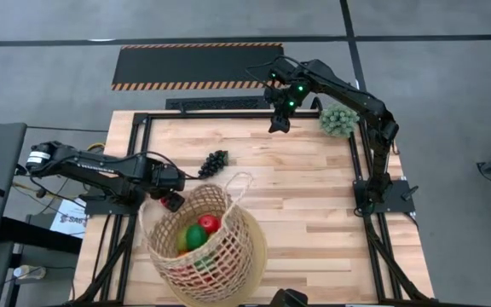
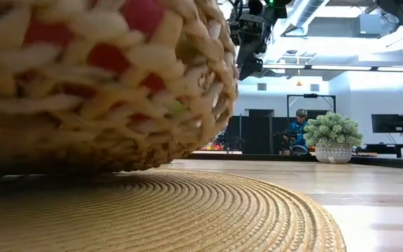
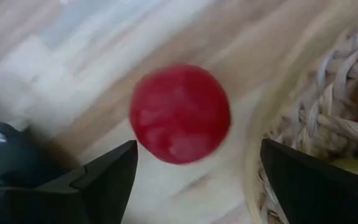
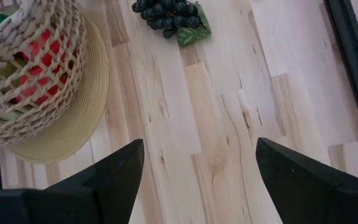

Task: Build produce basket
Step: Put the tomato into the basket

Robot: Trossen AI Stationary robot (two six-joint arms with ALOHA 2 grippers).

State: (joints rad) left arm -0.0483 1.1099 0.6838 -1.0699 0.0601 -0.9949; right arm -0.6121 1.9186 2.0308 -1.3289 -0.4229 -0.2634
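The table point(image 1: 314, 196) is pale butcher-block wood in a black frame point(image 1: 143, 128), standing on a grey floor point(image 1: 450, 68) crossed by dark seams. At 12 o'clock beyond the table lies a black mat point(image 1: 199, 64) edged with orange hazard stripes. In the low view the room behind has white walls point(image 2: 390, 94), ceiling strip lights point(image 2: 341, 68), a dark doorway point(image 2: 261, 133), a monitor point(image 2: 387, 123) at 3 o'clock and a seated person point(image 2: 298, 129).

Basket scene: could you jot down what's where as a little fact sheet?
basket: on a round woven mat, holding red and green fruit
red fruit: outside the basket's rim, between the open fingers of the left end effector
grapes: on the bare table
right end effector: open, over the table's far edge, holding nothing
potted green plant: far right corner
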